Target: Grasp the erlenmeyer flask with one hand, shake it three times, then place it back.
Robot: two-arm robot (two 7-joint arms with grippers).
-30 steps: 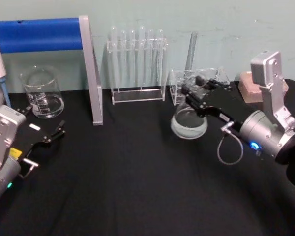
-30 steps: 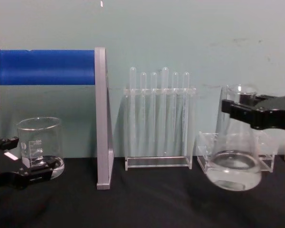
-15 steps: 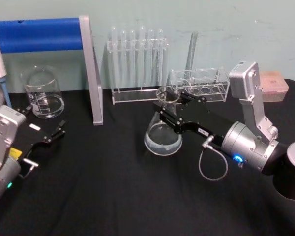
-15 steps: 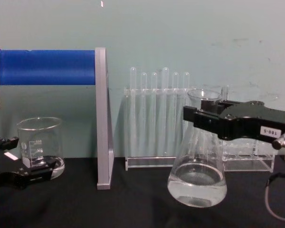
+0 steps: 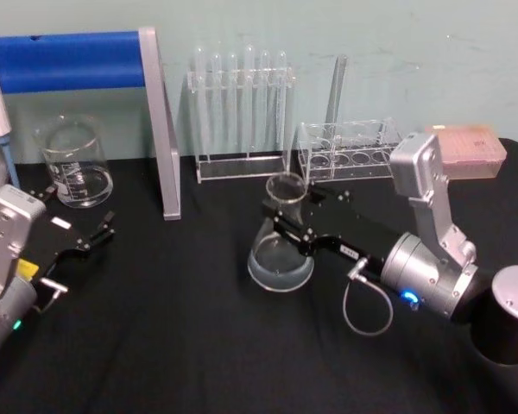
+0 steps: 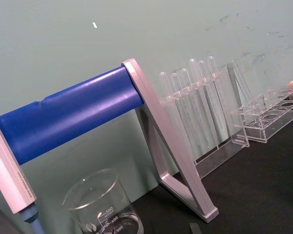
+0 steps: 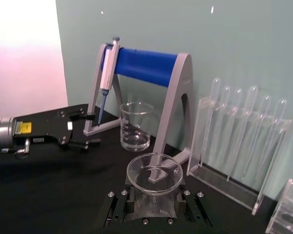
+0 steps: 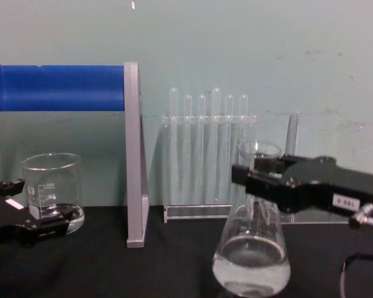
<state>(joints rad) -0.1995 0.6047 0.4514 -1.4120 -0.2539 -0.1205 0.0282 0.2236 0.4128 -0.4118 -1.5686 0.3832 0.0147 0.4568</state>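
Note:
The erlenmeyer flask (image 5: 281, 252) is clear glass with a little clear liquid in its wide base. It is held over the middle of the black table, leaning slightly. My right gripper (image 5: 287, 221), the hand with the white number label, is shut on the flask's neck just under the rim. From the chest the flask (image 8: 252, 256) sits low, and I cannot tell whether its base touches the cloth. In the right wrist view, the flared rim (image 7: 154, 173) rises between the jaws. My left gripper (image 5: 93, 235) rests open at the table's left, in front of the beaker.
A glass beaker (image 5: 73, 164) stands at the back left under a blue-barred pipette stand (image 5: 69, 60). A test tube rack (image 5: 242, 112) and a small clear rack (image 5: 350, 148) line the back wall. A pink box (image 5: 470, 147) lies at the far right.
My right gripper has carried the flask leftward and down, from raised by the small clear rack to low over the table's middle. The left arm has not moved.

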